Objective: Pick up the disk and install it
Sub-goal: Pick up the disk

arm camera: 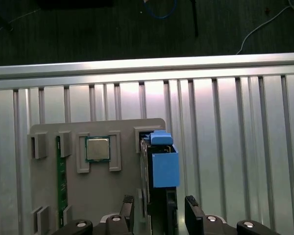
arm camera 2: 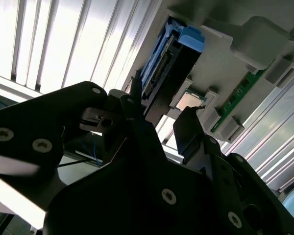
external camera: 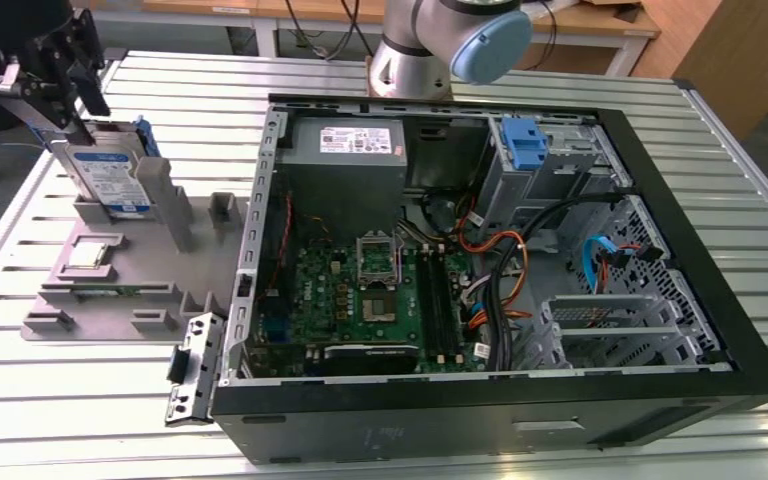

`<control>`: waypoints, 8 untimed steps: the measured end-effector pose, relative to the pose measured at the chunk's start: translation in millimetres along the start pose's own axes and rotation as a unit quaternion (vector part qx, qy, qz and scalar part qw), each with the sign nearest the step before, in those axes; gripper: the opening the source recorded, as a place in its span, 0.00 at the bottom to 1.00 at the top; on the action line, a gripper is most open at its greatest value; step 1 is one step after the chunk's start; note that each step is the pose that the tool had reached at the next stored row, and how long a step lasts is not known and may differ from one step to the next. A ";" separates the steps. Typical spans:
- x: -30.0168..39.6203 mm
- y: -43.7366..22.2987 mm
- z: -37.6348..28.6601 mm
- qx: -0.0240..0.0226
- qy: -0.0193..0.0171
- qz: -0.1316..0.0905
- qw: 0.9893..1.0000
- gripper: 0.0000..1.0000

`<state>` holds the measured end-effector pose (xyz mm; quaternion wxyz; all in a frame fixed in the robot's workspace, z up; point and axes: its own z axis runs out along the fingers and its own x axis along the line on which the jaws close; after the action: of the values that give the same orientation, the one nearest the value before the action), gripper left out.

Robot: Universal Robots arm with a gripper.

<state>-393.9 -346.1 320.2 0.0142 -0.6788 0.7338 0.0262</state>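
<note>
Pincer (arm camera: 160,199) open, fingers (arm camera: 128,205) spread wider than the disk (external camera: 107,172) and flanking its top edge; nothing held, contact not evident. Disk upright on edge in a slot of the grey fixture (external camera: 117,300), upper left of the exterior view, well apart from the opened computer case (external camera: 491,425). Judged stiff, fairly heavy, shock-sensitive; metal faces likely slippery. Best taken squarely across the flat faces near the top, clear of the flexible-looking blue carrier (arm camera: 164,169) tabs.
</note>
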 end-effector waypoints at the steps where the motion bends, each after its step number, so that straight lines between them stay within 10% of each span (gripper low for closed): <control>1: 0.1 0.0 1.3 0.000 0.000 0.000 1.000 0.53; 8: 0.6 -0.2 11.3 0.000 0.000 0.000 1.000 0.53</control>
<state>-393.9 -346.1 309.0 0.0141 -0.6788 0.7338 0.0263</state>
